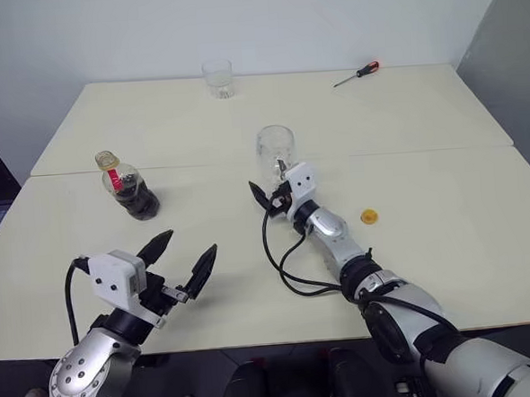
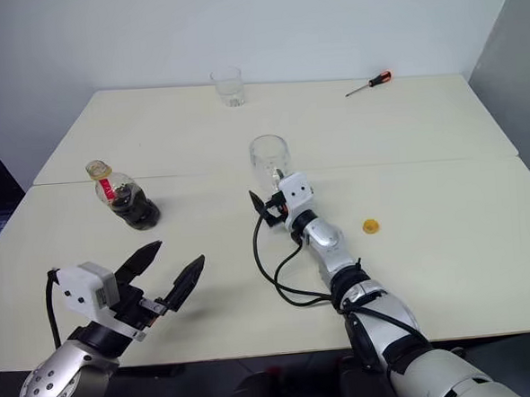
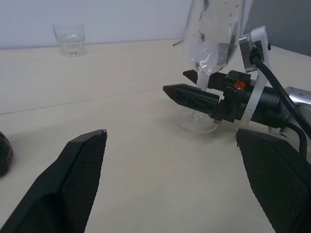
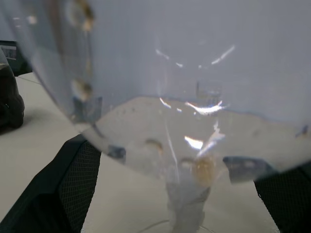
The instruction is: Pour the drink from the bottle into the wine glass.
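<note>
Clear wine glass (image 1: 276,150) stands upright between the spread fingers of the right gripper (image 3: 194,86), stem ungripped, presumably steadied for pouring; bottle (image 1: 129,190), uncapped, sits just ahead of the open left gripper (image 1: 180,255).

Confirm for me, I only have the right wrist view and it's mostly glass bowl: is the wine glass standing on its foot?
Observer: Yes. The wine glass stands upright on the table, with the right end effector open on either side of its stem.
Operator: Where's the bottle?
Observer: The bottle stands on the table to the robot's left of the glass. It is clear of both end effectors, and the dark drink is in its lower part.
Operator: Cap on?
Observer: It looks off. A small yellow cap lies on the table to the right of the right arm.
</note>
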